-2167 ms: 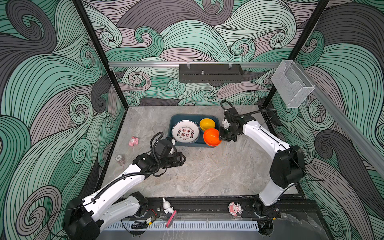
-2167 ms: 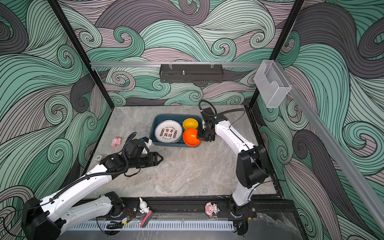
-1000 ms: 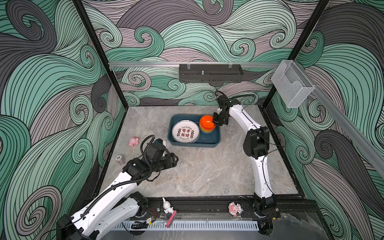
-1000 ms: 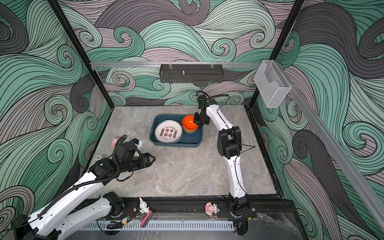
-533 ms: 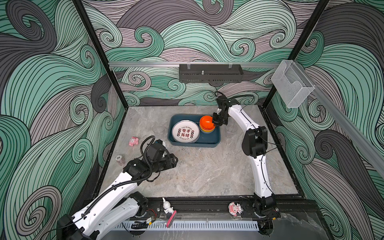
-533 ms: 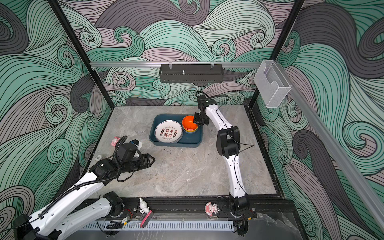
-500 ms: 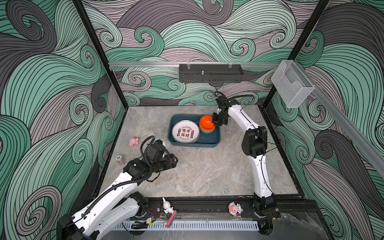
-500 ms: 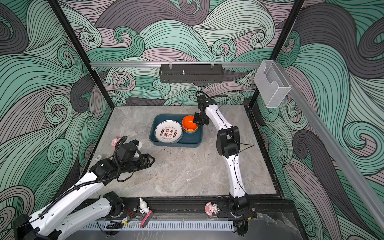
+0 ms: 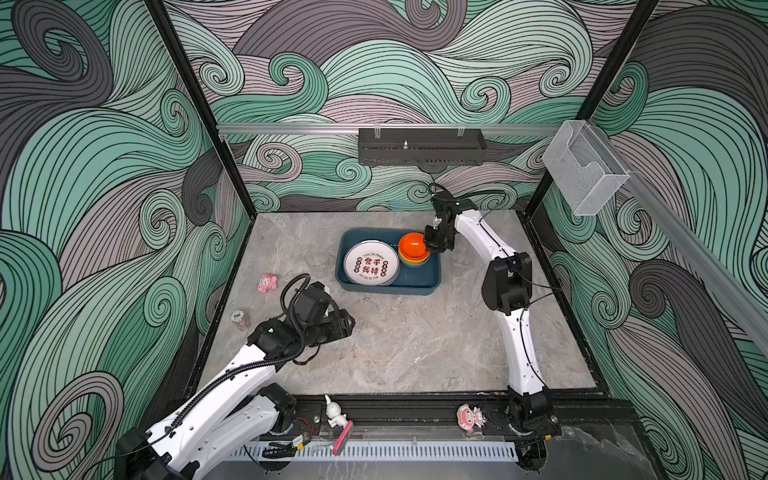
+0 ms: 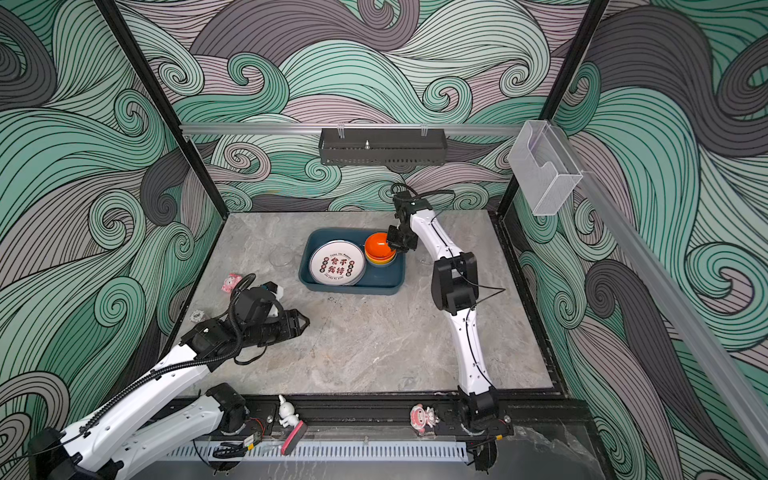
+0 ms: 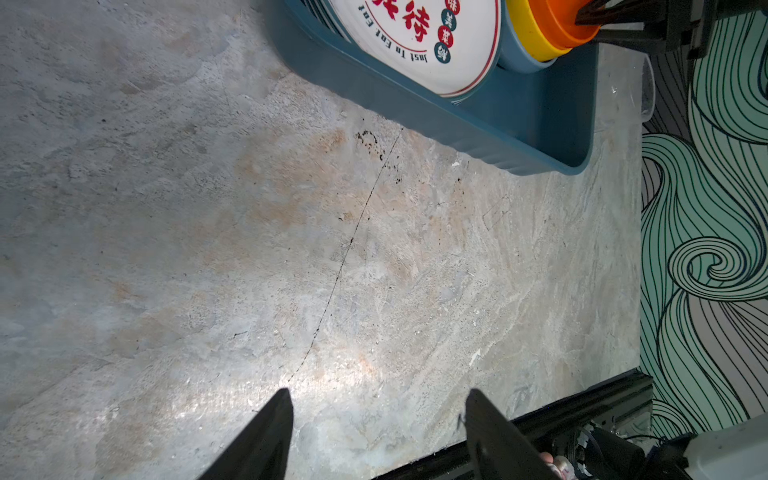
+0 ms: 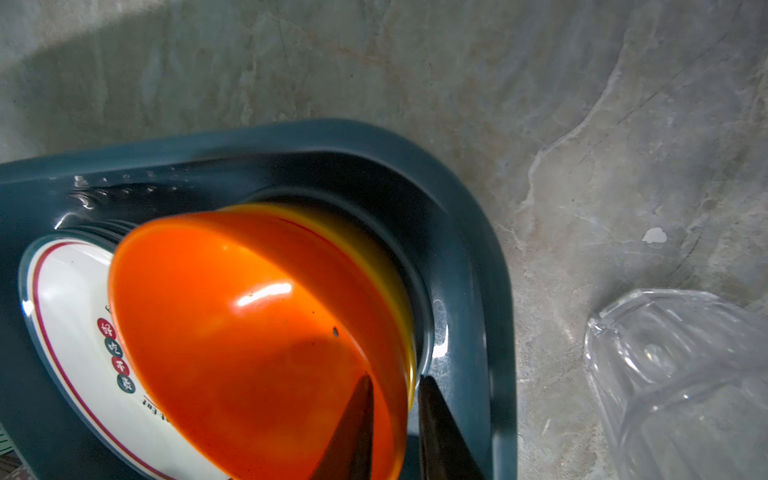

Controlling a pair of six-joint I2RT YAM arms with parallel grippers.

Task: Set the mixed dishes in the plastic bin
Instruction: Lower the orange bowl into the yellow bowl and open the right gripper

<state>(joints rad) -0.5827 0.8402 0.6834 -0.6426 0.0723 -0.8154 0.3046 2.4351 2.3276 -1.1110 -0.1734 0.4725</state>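
Right wrist — right gripper [image 12: 395,380] narrowly astride orange bowl [image 12: 249,332] rim

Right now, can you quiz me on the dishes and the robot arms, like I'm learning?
1. The top bowl in the plastic bin is: A blue, B orange, C yellow.
2. True or false: the left gripper has its jaws open, holding nothing.
3. Fill in: the glass tumbler is ___ the bin.

Key: 1 B. 2 True. 3 outside.
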